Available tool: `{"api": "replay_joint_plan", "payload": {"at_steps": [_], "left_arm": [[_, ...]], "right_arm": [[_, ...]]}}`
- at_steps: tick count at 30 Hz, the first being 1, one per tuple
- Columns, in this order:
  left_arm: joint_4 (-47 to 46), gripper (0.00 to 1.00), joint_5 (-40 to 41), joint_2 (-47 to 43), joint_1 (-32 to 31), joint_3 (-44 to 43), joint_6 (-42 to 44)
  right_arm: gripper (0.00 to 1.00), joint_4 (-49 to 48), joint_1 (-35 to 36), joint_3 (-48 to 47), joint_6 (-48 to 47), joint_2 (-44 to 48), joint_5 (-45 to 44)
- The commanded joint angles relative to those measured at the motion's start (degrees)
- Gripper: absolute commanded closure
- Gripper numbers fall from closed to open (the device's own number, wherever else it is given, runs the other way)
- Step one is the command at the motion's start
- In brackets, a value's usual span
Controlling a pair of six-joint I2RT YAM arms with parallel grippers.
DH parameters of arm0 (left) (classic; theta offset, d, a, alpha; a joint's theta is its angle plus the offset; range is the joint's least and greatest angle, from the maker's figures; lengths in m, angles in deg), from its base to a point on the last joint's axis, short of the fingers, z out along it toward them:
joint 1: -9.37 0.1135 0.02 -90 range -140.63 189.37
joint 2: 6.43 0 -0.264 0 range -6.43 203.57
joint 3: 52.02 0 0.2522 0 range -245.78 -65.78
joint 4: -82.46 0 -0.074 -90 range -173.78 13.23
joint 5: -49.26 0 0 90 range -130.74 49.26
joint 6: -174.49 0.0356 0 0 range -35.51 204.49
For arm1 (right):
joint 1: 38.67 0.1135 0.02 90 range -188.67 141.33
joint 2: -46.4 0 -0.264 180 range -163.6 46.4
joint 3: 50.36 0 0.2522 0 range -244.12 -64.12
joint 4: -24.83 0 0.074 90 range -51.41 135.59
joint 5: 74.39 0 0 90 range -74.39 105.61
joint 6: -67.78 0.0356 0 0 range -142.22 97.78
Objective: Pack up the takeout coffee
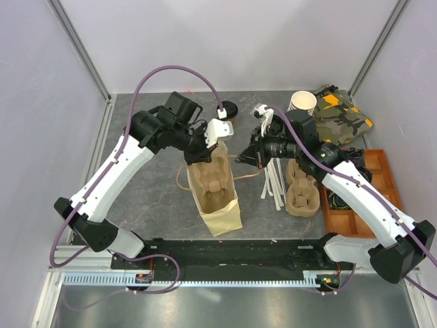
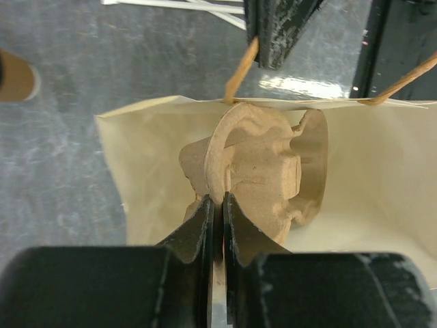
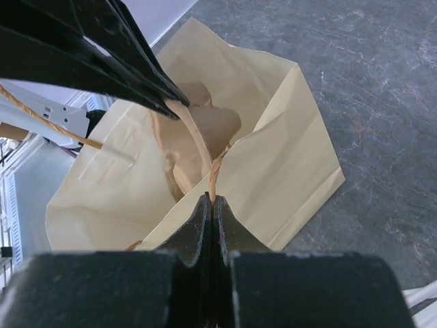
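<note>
The takeout coffee [image 1: 230, 110], a small brown cup with a black lid, stands at the back of the table behind the bag; its side shows at the left wrist view's edge [image 2: 13, 76]. A tan paper bag [image 1: 225, 217] stands open in the middle. My left gripper [image 2: 217, 199] is shut on the rim of a pulp cup carrier [image 2: 263, 164], which sits upright partly inside the bag. My right gripper [image 3: 211, 198] is shut on the bag's twisted paper handle [image 3: 216, 169] at the right wall [image 3: 287, 157], holding the mouth open. In the top view the grippers [image 1: 205, 152] [image 1: 240, 158] face each other over the bag.
To the right lie more pulp carriers [image 1: 304, 193], white flat sticks [image 1: 273, 183] and an orange tray [image 1: 365, 198]. A stack of lidless paper cups [image 1: 302, 102] and a camouflage pouch [image 1: 341, 113] sit at the back right. White walls enclose the table.
</note>
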Motion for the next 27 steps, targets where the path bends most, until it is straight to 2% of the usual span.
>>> {"api": "replay_joint_plan", "payload": {"at_steps": [1,7,13,27], "left_arm": [[-5.35,0.98,-0.32,-2.88,-2.77,4.31,-4.98],[-12.11,0.98,1.44,-5.6,-5.06,12.22,-7.71],[-15.8,0.98,1.26,-6.13,-6.47,16.63,-9.11],[-18.27,0.98,1.53,-4.99,-8.4,23.13,-9.55]], "right_arm": [[1.0,-3.12,0.12,2.79,0.06,3.59,-1.12],[1.0,-6.81,0.21,8.59,-2.22,8.95,-2.35],[1.0,-12.88,1.17,17.11,-5.83,14.84,-3.93],[1.0,-14.82,4.25,19.68,-10.31,17.04,-6.65]]}}
